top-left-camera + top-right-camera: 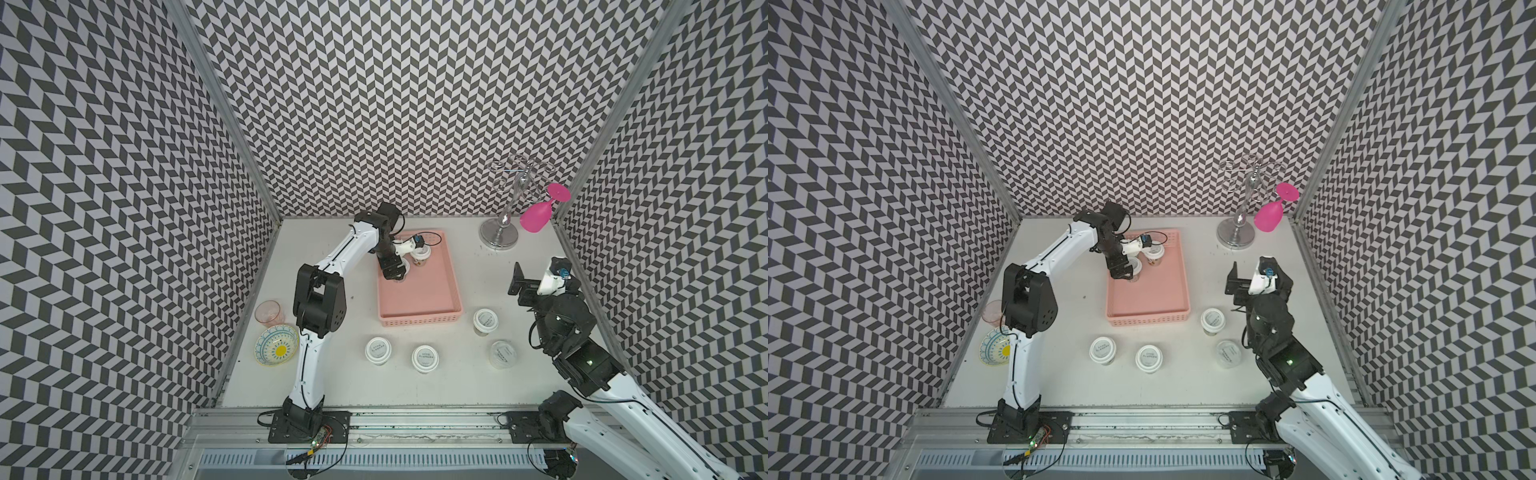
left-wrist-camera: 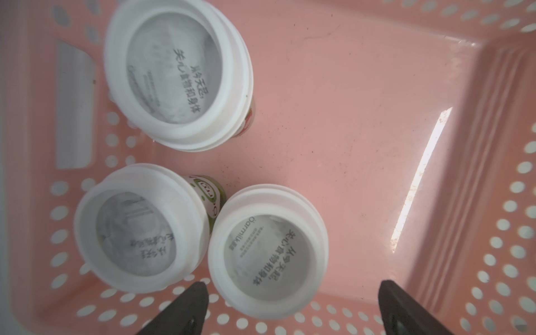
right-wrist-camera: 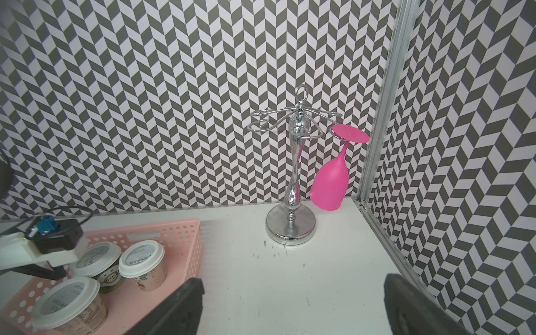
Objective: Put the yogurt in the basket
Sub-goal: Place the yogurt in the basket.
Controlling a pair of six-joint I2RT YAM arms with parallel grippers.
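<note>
On the white table [image 1: 457, 395], the largest hazard is the left arm [image 1: 320, 299] itself. Its elbow hangs near the clear cup [image 1: 268, 312] and patterned bowl [image 1: 277, 350] at 8 o'clock, and a wide backward swing could sweep them. At 1 o'clock the chrome rack [image 1: 498, 239] with its hanging pink glass [image 1: 536, 218] looks to be within reach of the right arm [image 1: 582, 365], so a careless lift could knock it. The right gripper [image 3: 293, 282], at 3 o'clock, has its jaws apart and empty.

The left gripper [image 2: 293, 285] is moving above the tubs in the basket [image 1: 419, 321], jaws open and empty. One finger [image 2: 194, 301] is near one lid and a neighbouring tub [image 2: 139, 232]. A dip on the way out could tip one of them or snag the perforated wall, so straight up looks safest.

Three tubs crowd the basket's 11 o'clock corner, leaving its 5 o'clock half bare. Four more stand apart on the table: two at 6 o'clock of the basket [image 1: 378, 350] [image 1: 424, 358] and two at 4 o'clock [image 1: 485, 321] [image 1: 503, 354]. Each has clearance for open jaws.
</note>
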